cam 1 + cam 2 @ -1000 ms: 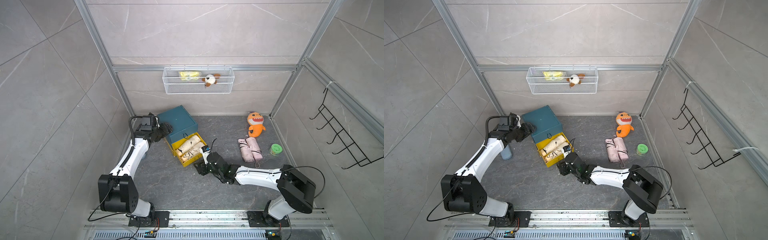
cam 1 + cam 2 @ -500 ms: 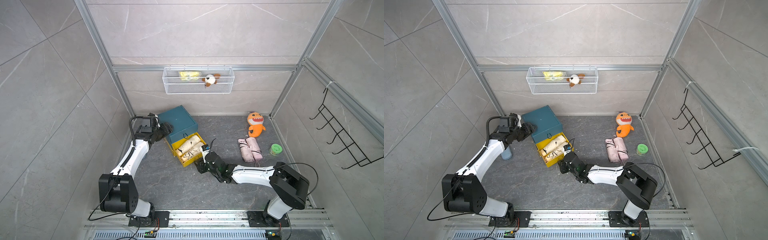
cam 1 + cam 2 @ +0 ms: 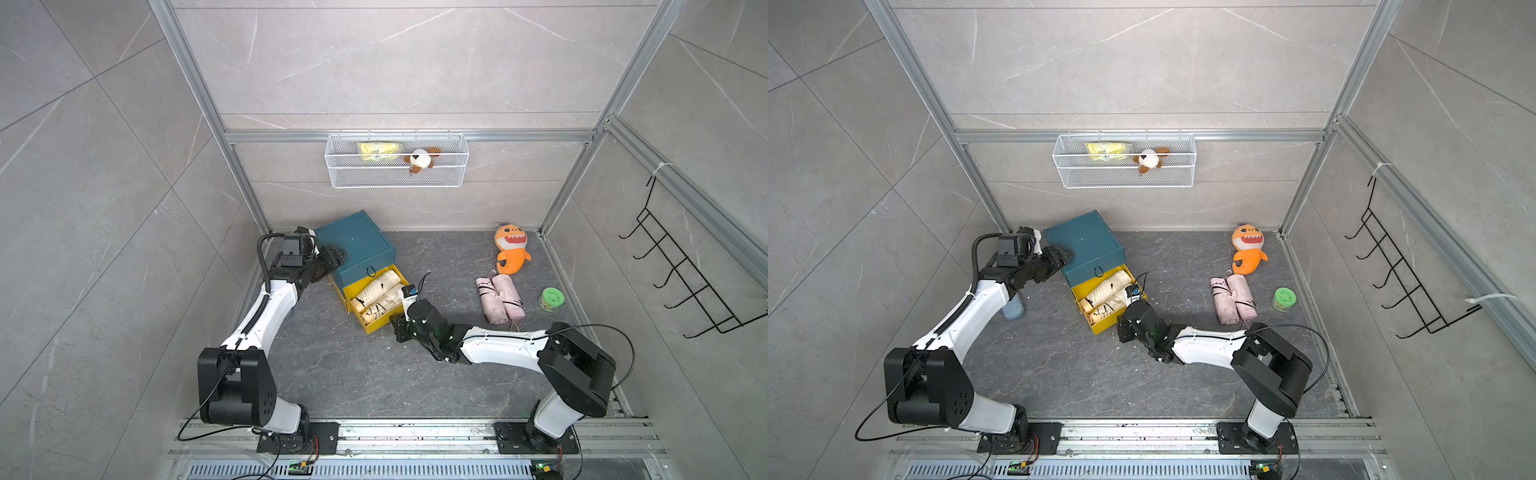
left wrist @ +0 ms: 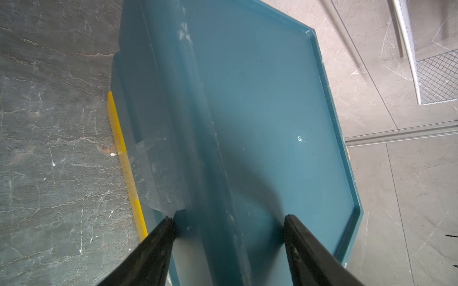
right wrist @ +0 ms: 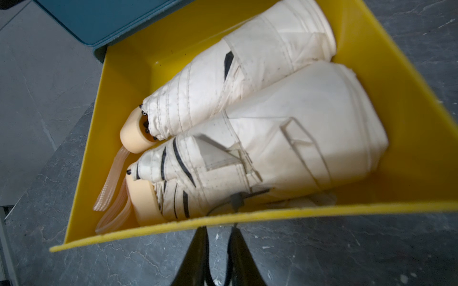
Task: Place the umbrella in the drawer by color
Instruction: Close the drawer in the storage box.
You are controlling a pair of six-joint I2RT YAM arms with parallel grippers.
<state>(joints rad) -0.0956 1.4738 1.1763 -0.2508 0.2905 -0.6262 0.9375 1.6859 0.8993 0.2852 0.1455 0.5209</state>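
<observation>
cream folded umbrellas (image 5: 247, 111) are stowed; the yellow plastic drawer (image 5: 409, 148) is judged due for pushing shut. left gripper (image 4: 229, 219) is splayed on teal cabinet (image 4: 272, 99), right gripper (image 5: 219, 235) closed.

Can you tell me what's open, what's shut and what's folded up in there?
yellow drawer: pulled open, two umbrellas inside
teal drawer: shut
cream umbrellas: folded, lying side by side in the yellow drawer
pink umbrellas: folded, lying on the floor
left gripper: open, at the teal cabinet's edge
right gripper: nearly shut, at the yellow drawer's front
</observation>
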